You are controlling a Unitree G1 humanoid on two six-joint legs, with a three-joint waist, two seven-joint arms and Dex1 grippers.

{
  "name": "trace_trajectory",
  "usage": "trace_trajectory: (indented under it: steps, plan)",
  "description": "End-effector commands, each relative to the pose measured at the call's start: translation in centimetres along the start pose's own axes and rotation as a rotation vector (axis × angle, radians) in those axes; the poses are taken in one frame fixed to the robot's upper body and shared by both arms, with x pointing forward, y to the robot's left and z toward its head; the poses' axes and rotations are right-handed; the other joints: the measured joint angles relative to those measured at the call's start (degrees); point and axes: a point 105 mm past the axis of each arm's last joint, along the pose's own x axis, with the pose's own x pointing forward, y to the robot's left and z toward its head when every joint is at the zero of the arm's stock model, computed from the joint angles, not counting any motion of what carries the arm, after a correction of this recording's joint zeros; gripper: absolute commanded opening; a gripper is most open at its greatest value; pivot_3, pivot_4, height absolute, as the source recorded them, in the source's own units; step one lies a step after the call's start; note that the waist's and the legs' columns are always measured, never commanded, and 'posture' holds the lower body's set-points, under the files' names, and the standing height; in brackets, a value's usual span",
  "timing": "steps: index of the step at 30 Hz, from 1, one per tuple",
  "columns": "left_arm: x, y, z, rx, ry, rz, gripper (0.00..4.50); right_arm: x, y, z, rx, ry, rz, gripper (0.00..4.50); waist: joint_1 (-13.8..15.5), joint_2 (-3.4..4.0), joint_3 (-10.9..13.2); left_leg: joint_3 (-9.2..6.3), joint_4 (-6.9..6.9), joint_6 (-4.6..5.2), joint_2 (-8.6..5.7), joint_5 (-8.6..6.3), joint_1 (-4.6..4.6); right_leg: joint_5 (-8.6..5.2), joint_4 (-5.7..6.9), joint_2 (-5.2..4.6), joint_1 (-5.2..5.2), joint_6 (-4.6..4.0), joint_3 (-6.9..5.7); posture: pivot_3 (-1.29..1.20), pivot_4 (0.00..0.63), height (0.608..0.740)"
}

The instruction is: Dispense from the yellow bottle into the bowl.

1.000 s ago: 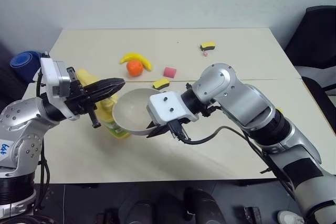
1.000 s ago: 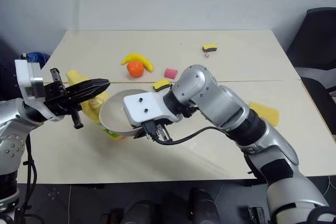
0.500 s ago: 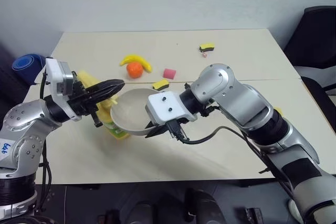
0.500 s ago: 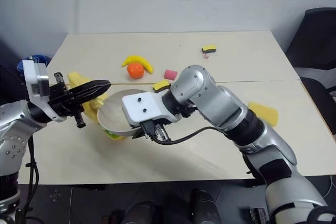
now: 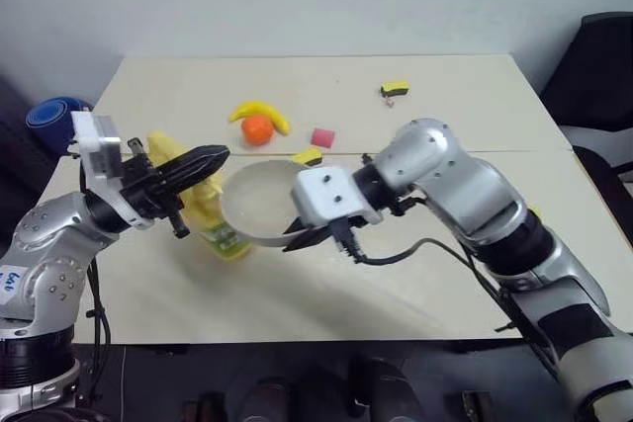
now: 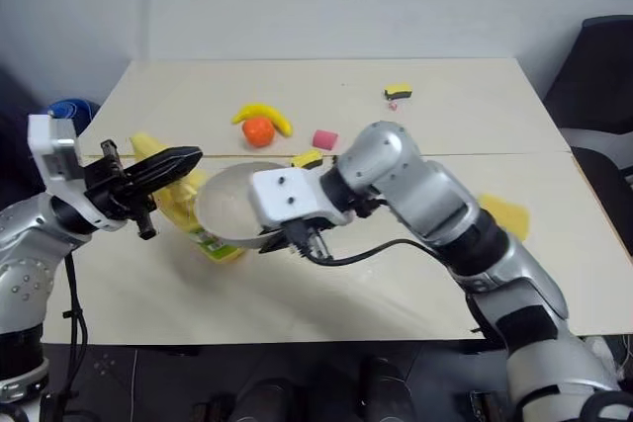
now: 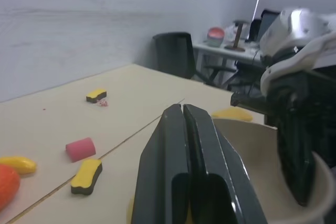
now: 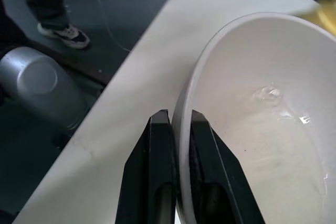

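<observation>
From the head views, the right gripper (image 5: 297,236) has carried the bowl (image 5: 259,212) a little to the right, its jaws pinched on the bowl's near rim. The bowl hangs tilted above the table (image 5: 445,96), just right of the yellow bottle (image 5: 203,212). The bottle stands near the left edge, its long side running up and leaning left.

In the left wrist view, the left gripper (image 7: 184,116) has its jaws pressed shut on nothing, pointing over the bowl's rim.

In the right wrist view, something wet shines inside the bowl, so I think some has been pumped already.
</observation>
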Motion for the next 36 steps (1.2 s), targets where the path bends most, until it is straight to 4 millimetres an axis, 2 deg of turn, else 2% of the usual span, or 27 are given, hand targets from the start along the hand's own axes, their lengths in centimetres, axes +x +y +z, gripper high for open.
trace_trajectory:
  steps: [1, 3, 6, 7, 9, 10, 14, 15, 17, 20, 22, 25, 28, 30, 33, 36]
  plan:
    - [-1.8, 0.5, 3.4, 0.085, -0.040, 0.010, 0.07, -2.7, -0.1, -2.5, -0.004, 0.039, -0.124, 0.00, -0.1, -0.22, 0.0, -0.01, 0.02, 0.00, -0.01, 0.00, -0.22, 0.00, 0.00, 0.00, -0.20, 0.00, -0.02, 0.00, 0.150, 0.740]
    - [-3.8, 1.0, 3.5, 0.126, 0.022, 0.041, 0.07, -4.0, 0.5, -6.3, 0.061, 0.073, -0.198, 0.00, -0.1, -0.25, 0.0, 0.02, 0.02, 0.01, -0.03, 0.00, -0.44, 0.00, -0.02, 0.01, -0.41, 0.01, -0.04, 0.00, 0.150, 0.740]
    - [-6.2, 1.5, 3.1, 0.145, 0.092, 0.086, 0.07, -5.0, 2.0, -10.8, 0.126, 0.109, -0.247, 0.00, -0.3, -0.22, 0.0, 0.21, -0.05, 0.03, -0.03, -0.01, -0.45, 0.02, -0.20, 0.06, -0.40, 0.03, -0.11, 0.00, 0.150, 0.740]
    - [-7.4, 1.4, 2.0, 0.154, 0.155, 0.102, 0.07, -5.3, 2.7, -13.0, 0.161, 0.128, -0.272, 0.00, -0.5, -0.22, 0.0, 0.33, -0.05, 0.04, 0.00, -0.01, -0.39, 0.04, -0.24, 0.10, -0.38, 0.08, -0.06, 0.00, 0.150, 0.740]
    - [-9.7, 1.0, -0.6, 0.162, 0.277, 0.128, 0.07, -5.4, 4.0, -16.0, 0.187, 0.141, -0.301, 0.00, -0.9, -0.21, 0.0, 0.46, -0.05, 0.06, 0.03, 0.00, -0.31, 0.07, -0.24, 0.13, -0.35, 0.10, -0.02, 0.00, 0.150, 0.740]
    - [-10.6, 0.8, -1.6, 0.167, 0.324, 0.136, 0.07, -5.3, 4.5, -16.9, 0.195, 0.144, -0.308, 0.00, -1.2, -0.21, 0.1, 0.52, -0.05, 0.07, 0.03, 0.00, -0.27, 0.06, -0.34, 0.13, -0.35, 0.10, 0.09, 0.00, 0.150, 0.740]
    - [-12.6, 0.4, -3.5, 0.201, 0.379, 0.196, 0.07, -5.0, 4.9, -18.5, 0.160, 0.137, -0.350, 0.00, -1.6, -0.31, 0.2, 0.56, -0.02, 0.03, 0.14, 0.03, -0.19, 0.17, -0.32, 0.13, -0.37, -0.09, 0.22, 0.00, 0.150, 0.740]
    - [-12.8, 0.0, -4.1, 0.185, 0.388, 0.196, 0.07, -5.1, 4.9, -18.7, 0.183, 0.127, -0.366, 0.00, -1.6, -0.31, 0.2, 0.57, -0.02, 0.00, 0.19, 0.03, -0.18, 0.20, -0.32, 0.14, -0.37, -0.14, 0.23, 0.00, 0.150, 0.740]
    - [-13.3, -0.5, -5.5, 0.190, 0.439, 0.198, 0.00, -5.3, 5.0, -18.6, 0.155, 0.101, -0.390, 0.64, -1.5, -0.17, 0.3, 0.57, -0.02, -0.03, 0.22, 0.02, -0.15, 0.21, -0.30, 0.14, -0.40, -0.16, 0.27, 0.00, 0.150, 0.740]
    - [-13.6, -0.2, -6.6, 0.148, 0.409, 0.282, 0.60, -5.6, 5.6, -17.6, 0.149, 0.034, -0.399, 1.61, -1.2, -0.14, 0.3, 0.57, -0.04, 0.00, 0.24, -0.01, -0.23, 0.21, -0.31, 0.12, -0.46, -0.16, 0.26, 0.00, 0.150, 0.740]
    - [-13.7, -0.8, -7.5, 0.128, 0.432, 0.268, 1.22, -6.0, 5.9, -16.7, 0.144, -0.020, -0.420, 2.30, -0.9, -0.14, 0.3, 0.54, -0.03, 0.04, 0.25, -0.02, -0.26, 0.22, -0.32, 0.10, -0.45, -0.16, 0.24, 0.00, 0.150, 0.740]
    - [-13.8, -2.5, -9.6, 0.085, 0.459, 0.238, 2.08, -8.1, 7.1, -13.5, 0.171, -0.193, -0.552, 3.27, -0.1, -0.01, 0.3, 0.56, -0.03, 0.11, 0.24, -0.07, -0.26, 0.23, -0.34, 0.08, -0.43, -0.15, 0.25, 0.00, 0.150, 0.740]
    - [-14.3, -3.2, -10.8, 0.145, 0.510, 0.261, 3.11, -10.1, 9.5, -12.0, 0.318, -0.287, -0.680, 4.38, 0.7, -0.07, 0.3, 0.58, -0.04, 0.22, 0.25, -0.24, -0.29, 0.23, -0.45, 0.06, -0.42, -0.13, 0.27, 0.00, 0.150, 0.740]
    - [-14.8, -3.9, -11.6, 0.166, 0.547, 0.261, 3.73, -11.0, 11.3, -11.9, 0.345, -0.265, -0.726, 4.50, 1.4, -0.17, 0.2, 0.59, 0.00, 0.06, 0.26, -0.52, -0.27, 0.23, -0.57, 0.05, -0.41, -0.14, 0.30, 0.00, 0.150, 0.740]
    - [-15.5, -4.6, -12.8, 0.157, 0.574, 0.289, 3.73, -11.2, 14.2, -12.2, 0.379, -0.196, -0.733, 4.50, 1.6, -0.19, 0.2, 0.67, 0.00, 0.46, 0.26, -0.77, -0.22, 0.26, -0.61, 0.05, -0.36, -0.14, 0.41, 0.00, 0.150, 0.740]
    - [-15.9, -5.1, -13.6, 0.165, 0.579, 0.307, 3.73, -11.1, 15.9, -12.6, 0.391, -0.151, -0.736, 4.50, 1.6, -0.16, 0.2, 0.68, 0.00, 0.58, 0.29, -0.82, -0.20, 0.26, -0.61, 0.05, -0.35, -0.16, 0.42, 0.00, 0.150, 0.740]
